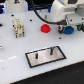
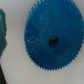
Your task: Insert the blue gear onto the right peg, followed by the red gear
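Lying flat on the white table (image 1: 15, 55), the blue gear (image 2: 52, 40) fills the wrist view, centre hole showing | red gear (image 1: 45, 28) just beside it toward the exterior view's left | gripper (image 1: 67, 26) over the blue gear, jaw open | right peg (image 1: 51, 51) upright on grey plate (image 1: 45, 59), well apart from the blue gear

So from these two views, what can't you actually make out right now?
- Blue gear: in the exterior view the arm covers at most its edge.
- Right peg: too small in the exterior view to judge; absent from the wrist view.
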You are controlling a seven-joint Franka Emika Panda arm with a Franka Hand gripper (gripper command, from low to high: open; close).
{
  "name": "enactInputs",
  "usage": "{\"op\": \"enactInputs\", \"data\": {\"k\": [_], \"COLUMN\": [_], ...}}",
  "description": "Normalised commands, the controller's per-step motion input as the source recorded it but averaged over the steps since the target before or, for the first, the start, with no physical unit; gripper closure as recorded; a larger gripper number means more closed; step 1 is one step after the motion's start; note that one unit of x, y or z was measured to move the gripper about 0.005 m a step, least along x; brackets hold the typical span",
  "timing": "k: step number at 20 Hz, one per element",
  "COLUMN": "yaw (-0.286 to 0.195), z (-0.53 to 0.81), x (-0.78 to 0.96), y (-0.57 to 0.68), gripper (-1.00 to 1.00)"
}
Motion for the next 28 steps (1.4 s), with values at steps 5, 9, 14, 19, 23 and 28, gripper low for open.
{"op": "enactInputs", "data": {"k": [5,9,14,19,23,28], "yaw": [0.000,0.000,0.000,0.000,0.000,0.000], "z": [-0.10,-0.10,-0.24,-0.13,-0.04,-0.05], "x": [-0.33,-0.42,-0.44,-0.18,-0.11,-0.14], "y": [-0.02,0.01,0.00,-0.01,-0.01,0.00], "gripper": [1.00,-1.00,-1.00,1.00,1.00,1.00]}}
